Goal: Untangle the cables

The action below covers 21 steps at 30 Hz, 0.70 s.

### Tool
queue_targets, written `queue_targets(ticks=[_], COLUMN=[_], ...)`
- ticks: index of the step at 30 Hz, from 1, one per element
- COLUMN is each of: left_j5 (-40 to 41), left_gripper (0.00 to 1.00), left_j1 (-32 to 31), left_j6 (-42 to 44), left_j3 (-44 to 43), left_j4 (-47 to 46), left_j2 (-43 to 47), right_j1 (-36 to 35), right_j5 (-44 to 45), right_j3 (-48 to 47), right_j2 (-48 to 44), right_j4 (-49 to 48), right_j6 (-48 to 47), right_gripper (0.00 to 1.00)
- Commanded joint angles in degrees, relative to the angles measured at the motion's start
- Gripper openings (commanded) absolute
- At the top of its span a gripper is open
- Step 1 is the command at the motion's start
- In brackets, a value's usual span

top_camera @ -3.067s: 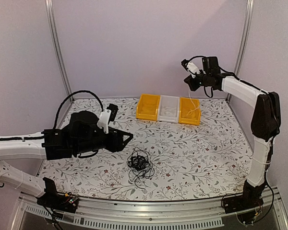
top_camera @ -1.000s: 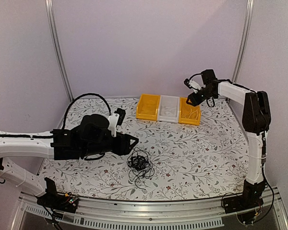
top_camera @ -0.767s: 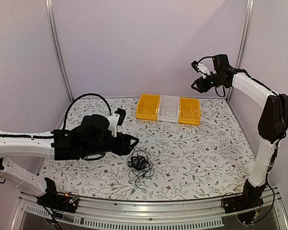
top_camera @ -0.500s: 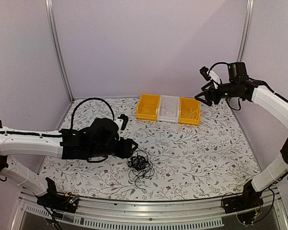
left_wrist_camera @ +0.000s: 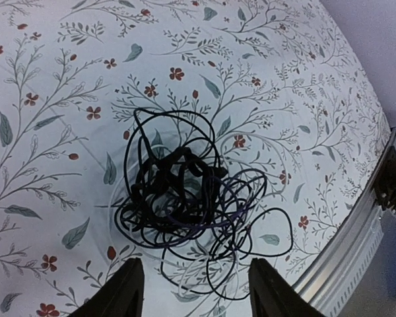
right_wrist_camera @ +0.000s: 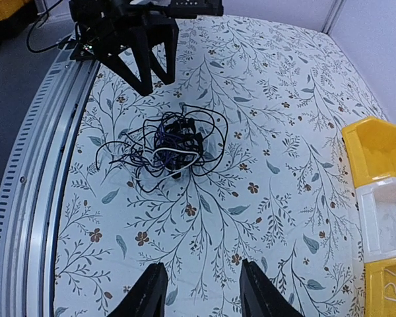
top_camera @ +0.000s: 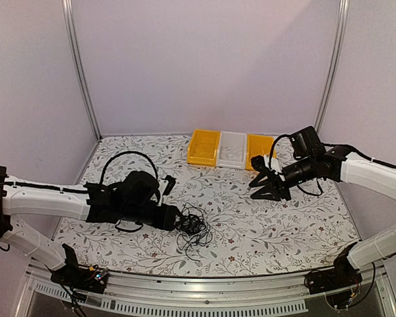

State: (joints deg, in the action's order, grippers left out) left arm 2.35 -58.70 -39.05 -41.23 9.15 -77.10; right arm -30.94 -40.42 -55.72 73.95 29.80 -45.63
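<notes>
Change since earlier: right gripper [top_camera: 266, 189] is coming down from high beside the bins [top_camera: 231, 162] to still well above the right-centre of the table [top_camera: 303, 228]. Left gripper [top_camera: 176, 217] is pushing up to the cables [top_camera: 193, 226], which are lying where they were.
Cables, appearance: thin black wires are forming one dense knot [left_wrist_camera: 178, 191] with loose loops springing out all round. A purplish strand and a pale one are showing inside it [right_wrist_camera: 173, 146].
Cables, location: lying flat on the floral table, centre-left, towards the near edge, well apart from the bins.
Cables, axis: the knot is reading as roughly round. In the top view, slack loops are trailing towards the near edge, stretching the clump slightly near-to-far. No free end can be told.
Left gripper: fingers are standing apart [left_wrist_camera: 196, 267], hovering at the clump's left edge and pointing at it, clasping nothing.
Right gripper: fingers are spread [right_wrist_camera: 203, 264], carrying nothing, aiming down and left towards the clump from well to its right.
</notes>
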Motion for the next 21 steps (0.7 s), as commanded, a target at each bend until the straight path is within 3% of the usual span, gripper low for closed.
queue_targets(ticks=[1, 5, 10, 13, 17, 21], left_j5=[-2.53, 1.49, -1.89, -0.67, 6.30, 9.15], left_gripper=[0.58, 0.59, 0.59, 0.59, 0.59, 0.59], left_j1=[-0.88, -0.75, -0.94, -1.02, -0.85, -0.91], left_j6=[0.33, -1.02, -0.96, -4.27, -14.82, -20.11], left_j3=[-4.43, -7.82, -11.38, -8.81, -5.04, -0.95], left_j4=[4.61, 4.15, 2.15, 2.07, 7.65, 8.49], left_j2=[0.54, -0.87, -4.37, -3.29, -0.18, 3.74], right_j1=[-3.13, -6.71, -10.41, -12.11, -15.22, -16.10], right_j5=[-2.62, 2.40, 8.07, 10.09, 19.35, 19.56], right_j3=[0.61, -0.35, -1.10, -0.70, -2.21, -3.63], right_j2=[4.28, 9.27, 14.72, 16.89, 21.27, 24.74], right_j4=[-10.36, -14.53, -17.78, -20.09, -23.56, -24.93], right_j6=[3.59, 3.35, -1.00, -3.61, -5.90, -6.06], right_gripper=[0.40, 0.41, 0.42, 0.43, 0.46, 0.48])
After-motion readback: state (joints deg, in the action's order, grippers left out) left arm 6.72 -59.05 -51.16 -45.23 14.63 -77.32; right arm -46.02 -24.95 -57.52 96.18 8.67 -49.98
